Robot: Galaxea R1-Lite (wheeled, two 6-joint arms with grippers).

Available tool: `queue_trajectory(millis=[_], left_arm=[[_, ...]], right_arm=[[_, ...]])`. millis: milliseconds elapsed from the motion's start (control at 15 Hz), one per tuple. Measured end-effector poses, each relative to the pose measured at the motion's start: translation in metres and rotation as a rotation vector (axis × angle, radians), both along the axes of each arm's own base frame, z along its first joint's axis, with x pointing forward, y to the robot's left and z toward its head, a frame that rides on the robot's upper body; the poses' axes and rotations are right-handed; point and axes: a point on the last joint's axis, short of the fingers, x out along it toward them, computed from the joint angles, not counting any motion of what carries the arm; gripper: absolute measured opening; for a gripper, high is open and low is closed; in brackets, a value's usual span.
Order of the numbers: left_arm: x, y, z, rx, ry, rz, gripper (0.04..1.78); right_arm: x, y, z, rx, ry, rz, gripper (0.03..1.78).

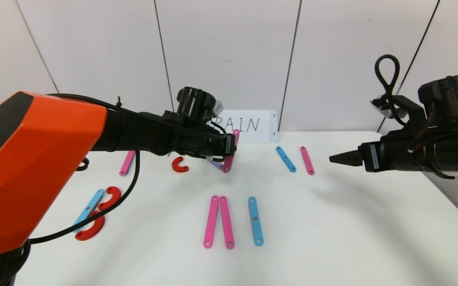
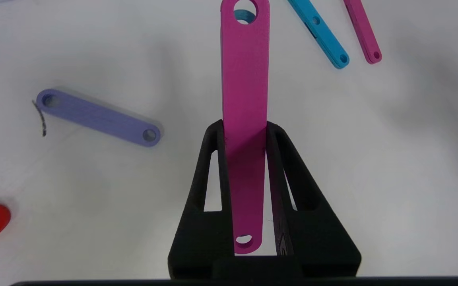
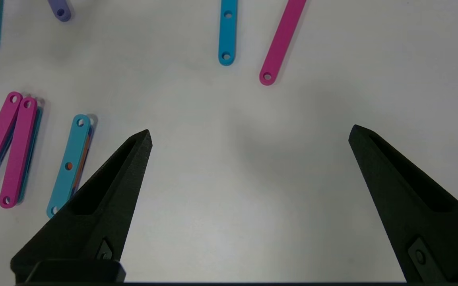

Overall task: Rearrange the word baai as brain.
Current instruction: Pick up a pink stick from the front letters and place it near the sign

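My left gripper (image 1: pixel 231 147) is shut on a pink strip (image 2: pixel 245 79) at the far middle of the table; the strip sticks out well past the fingertips (image 2: pixel 213 131). A lilac strip (image 2: pixel 98 118) lies on the table beside it, and a red curve (image 1: pixel 179 165) lies to its left. At the near left a blue strip (image 1: pixel 90 208) and two red curves (image 1: pixel 109 196) form a B. Two pink strips (image 1: pixel 212 220) and a blue strip (image 1: pixel 255 220) lie near the front middle. My right gripper (image 3: pixel 249 133) is open and empty, hovering at the right (image 1: pixel 340 159).
A white card (image 1: pixel 253 125) with black handwriting stands against the back wall. A blue strip (image 1: pixel 285 159) and a pink strip (image 1: pixel 307 160) lie side by side at the far right. Another pink strip (image 1: pixel 127 163) lies at the far left. The table's right edge runs below the right arm.
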Motion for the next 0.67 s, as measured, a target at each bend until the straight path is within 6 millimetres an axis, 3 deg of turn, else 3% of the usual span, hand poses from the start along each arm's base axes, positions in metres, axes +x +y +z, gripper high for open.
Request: queue_trajectory(millis=[333,667], left_arm=[[0.015,-0.028,-0.030,-0.001,-0.049,-0.045,0.30],[0.017,-0.049,-0.052,0.014,-0.029,-0.080,0.30]], right_arm=[[-0.002,0.000,0.000,0.000,0.000,0.002,1.73],[-0.004,0.000,0.001,0.000,-0.002,0.003,1.73]])
